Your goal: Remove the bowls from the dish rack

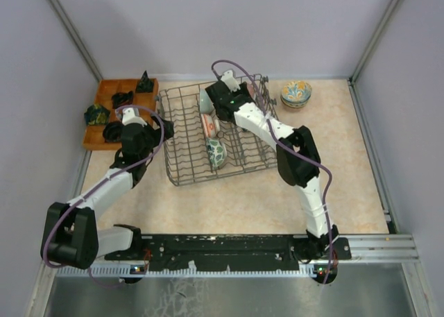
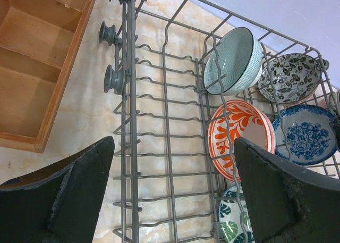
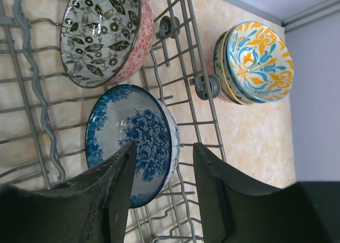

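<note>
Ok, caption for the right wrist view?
Right gripper straddles the rim of the blue floral bowl in the dish rack; stacked bowls sit outside it.

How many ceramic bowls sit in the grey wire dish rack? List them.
5: pale green bowl and black-leaf bowl at the back, orange-white bowl and blue-rose bowl midway, green-leaf bowl nearest. Others possibly hidden.

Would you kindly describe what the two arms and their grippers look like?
Both arms are built alike: the left arm and right arm have white links between chunky black joint housings, each trailed by a thin purple cable. The left gripper and right gripper carry broad, dark, wedge-shaped fingers with a rough matte surface.
</note>
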You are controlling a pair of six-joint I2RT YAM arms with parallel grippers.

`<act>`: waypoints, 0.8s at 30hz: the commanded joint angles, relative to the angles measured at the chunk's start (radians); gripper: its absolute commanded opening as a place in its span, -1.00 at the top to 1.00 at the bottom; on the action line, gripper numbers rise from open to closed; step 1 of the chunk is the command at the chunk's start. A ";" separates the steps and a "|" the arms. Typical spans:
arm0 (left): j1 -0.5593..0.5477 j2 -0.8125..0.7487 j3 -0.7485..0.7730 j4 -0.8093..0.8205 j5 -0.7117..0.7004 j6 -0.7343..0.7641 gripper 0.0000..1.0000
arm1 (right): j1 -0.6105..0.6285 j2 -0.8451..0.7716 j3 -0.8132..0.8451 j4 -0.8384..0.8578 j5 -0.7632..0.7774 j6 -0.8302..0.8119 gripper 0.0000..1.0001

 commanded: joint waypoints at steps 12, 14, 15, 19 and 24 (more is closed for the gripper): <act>0.001 0.037 -0.011 0.057 0.000 0.005 -0.99 | -0.005 0.059 0.086 -0.028 0.109 -0.001 0.11; 0.001 0.036 -0.013 0.057 -0.001 0.006 -0.99 | -0.012 0.060 0.084 -0.033 0.103 0.004 0.12; 0.001 0.037 -0.013 0.057 -0.001 0.005 -0.99 | -0.016 0.061 0.081 -0.033 0.101 0.005 0.12; 0.002 0.038 -0.014 0.060 0.003 0.004 -0.99 | -0.027 0.062 0.070 -0.037 0.090 0.014 0.14; 0.003 0.035 -0.016 0.060 0.003 0.003 -0.99 | -0.037 0.066 0.058 -0.046 0.085 0.028 0.16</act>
